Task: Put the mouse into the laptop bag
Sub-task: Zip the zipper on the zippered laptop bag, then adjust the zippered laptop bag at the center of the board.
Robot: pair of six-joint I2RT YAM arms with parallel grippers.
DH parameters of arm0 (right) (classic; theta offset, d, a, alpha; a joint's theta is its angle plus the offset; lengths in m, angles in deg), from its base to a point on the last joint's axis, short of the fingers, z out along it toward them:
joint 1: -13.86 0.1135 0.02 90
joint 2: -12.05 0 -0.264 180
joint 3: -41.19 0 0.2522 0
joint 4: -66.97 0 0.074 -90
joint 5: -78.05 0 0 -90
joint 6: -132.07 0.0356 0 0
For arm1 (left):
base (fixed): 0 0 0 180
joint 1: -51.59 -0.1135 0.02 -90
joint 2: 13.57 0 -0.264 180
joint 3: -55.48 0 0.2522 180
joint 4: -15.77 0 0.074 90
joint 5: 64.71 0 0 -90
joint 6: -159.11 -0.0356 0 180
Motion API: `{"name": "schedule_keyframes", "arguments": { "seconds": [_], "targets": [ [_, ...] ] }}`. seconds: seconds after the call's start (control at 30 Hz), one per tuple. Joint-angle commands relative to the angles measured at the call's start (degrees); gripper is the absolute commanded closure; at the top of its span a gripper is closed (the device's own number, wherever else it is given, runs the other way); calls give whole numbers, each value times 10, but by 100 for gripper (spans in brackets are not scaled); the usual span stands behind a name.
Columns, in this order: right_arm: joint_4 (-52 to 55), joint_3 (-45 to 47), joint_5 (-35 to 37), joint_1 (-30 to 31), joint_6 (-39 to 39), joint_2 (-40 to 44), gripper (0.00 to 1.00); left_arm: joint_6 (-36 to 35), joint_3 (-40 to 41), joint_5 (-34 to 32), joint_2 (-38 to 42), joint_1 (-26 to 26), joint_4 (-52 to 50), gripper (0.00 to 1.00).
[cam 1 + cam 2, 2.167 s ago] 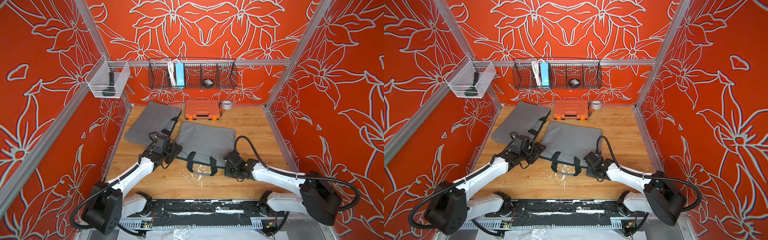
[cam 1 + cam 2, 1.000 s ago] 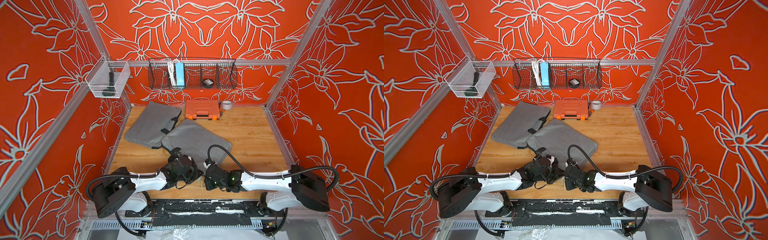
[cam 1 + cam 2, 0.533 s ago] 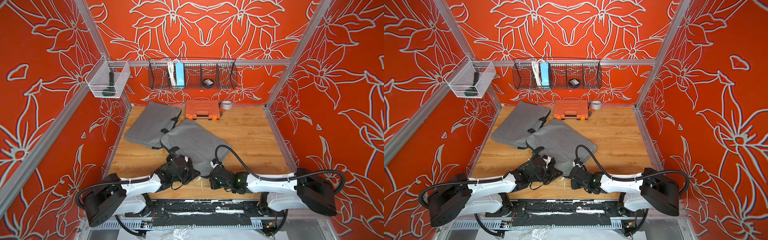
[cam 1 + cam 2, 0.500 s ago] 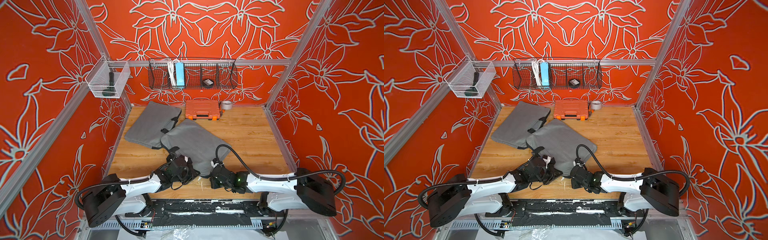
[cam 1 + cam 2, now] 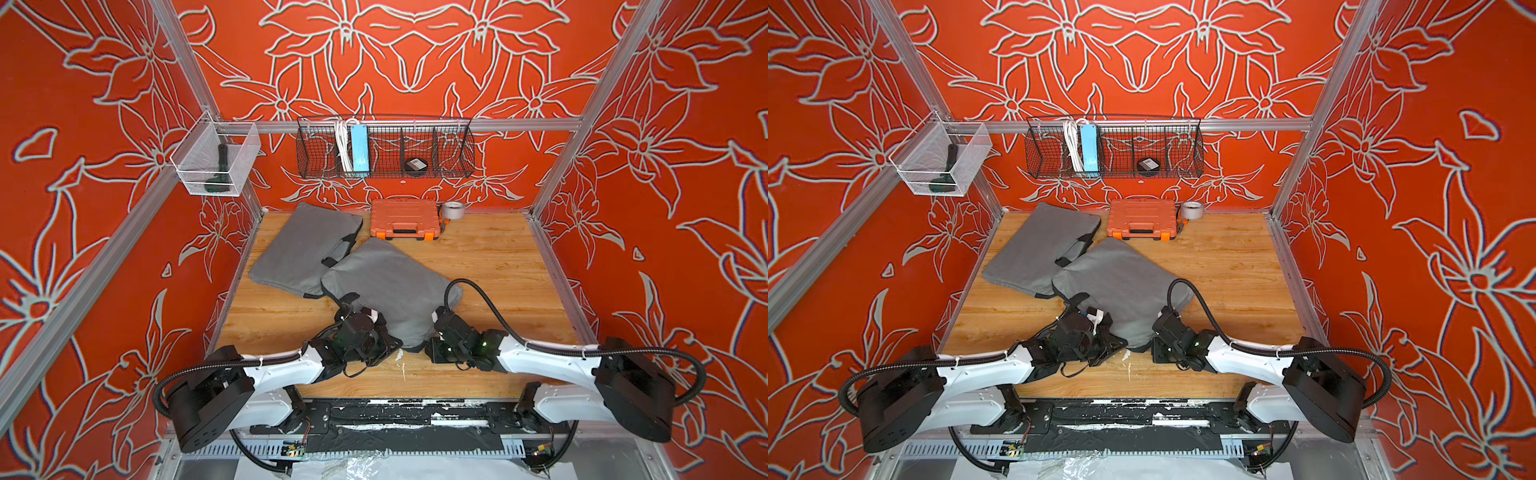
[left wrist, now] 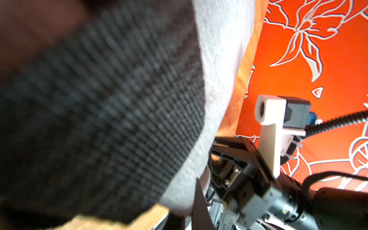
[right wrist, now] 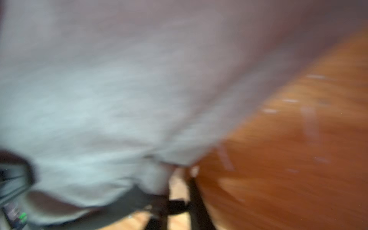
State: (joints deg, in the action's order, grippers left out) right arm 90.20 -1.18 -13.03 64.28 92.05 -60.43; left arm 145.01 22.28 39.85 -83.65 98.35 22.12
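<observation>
1. The left gripper [image 5: 371, 329] is closed. Judging by the black woven strap filling the left wrist view, it is clamped on the handle of the laptop bag [image 5: 390, 282] at the bag's near left corner.
2. The laptop bag lies skewed across the middle of the table [image 5: 498, 257]. Its far corner overlaps a second grey bag [image 5: 303, 249], and no opening is visible.
3. The right gripper [image 5: 437, 332] sits at the bag's near right corner. Its jaws are slightly open and opening. The right wrist view is blurred, so I cannot tell whether they hold cloth.
4. I cannot pick out the mouse with certainty. It is not on the bare wood and not in either tool. The task looks barely begun: the bag is only being positioned, and fetching and inserting the mouse remain.
5. The surface is pale wood with white scuffs near the front edge.
6. On the left wall hangs a white mesh basket [image 5: 195, 166] holding a dark tool.
7. On the back wall a wire basket [image 5: 457, 145] holds a blue power strip [image 5: 358, 147] and a small black round item [image 5: 415, 164].
8. Below it stand an orange case [image 5: 405, 218] and a tape roll [image 5: 453, 210].
9. The walls are red with a white floral pattern.
</observation>
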Motion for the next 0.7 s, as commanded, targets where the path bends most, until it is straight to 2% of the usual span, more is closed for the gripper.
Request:
{"name": "schedule_keyframes", "arguments": {
  "seconds": [0.0,0.1,0.23,0.33,0.43,0.6,0.67],
  "targets": [
    [116,4,89,-27,8,18,43,-8,-2,-45,18,-10,-58,89],
    [142,5,97,-50,9,57,22,-12,-3,-86,45,-14,-113,63],
    [150,5,95,-84,0,115,8,-14,23,-98,94,-46,-138,45],
    [115,0,71,-106,-21,134,3,-28,34,-101,128,-79,-168,42],
    [101,-27,61,-122,-32,107,1,-45,43,-114,160,-116,-193,40],
    [81,-92,42,-153,-48,-18,1,-82,71,-48,129,-205,-142,39],
    [68,-115,41,-158,-54,-65,2,-95,74,-34,97,-223,-115,39]
  ]
}}
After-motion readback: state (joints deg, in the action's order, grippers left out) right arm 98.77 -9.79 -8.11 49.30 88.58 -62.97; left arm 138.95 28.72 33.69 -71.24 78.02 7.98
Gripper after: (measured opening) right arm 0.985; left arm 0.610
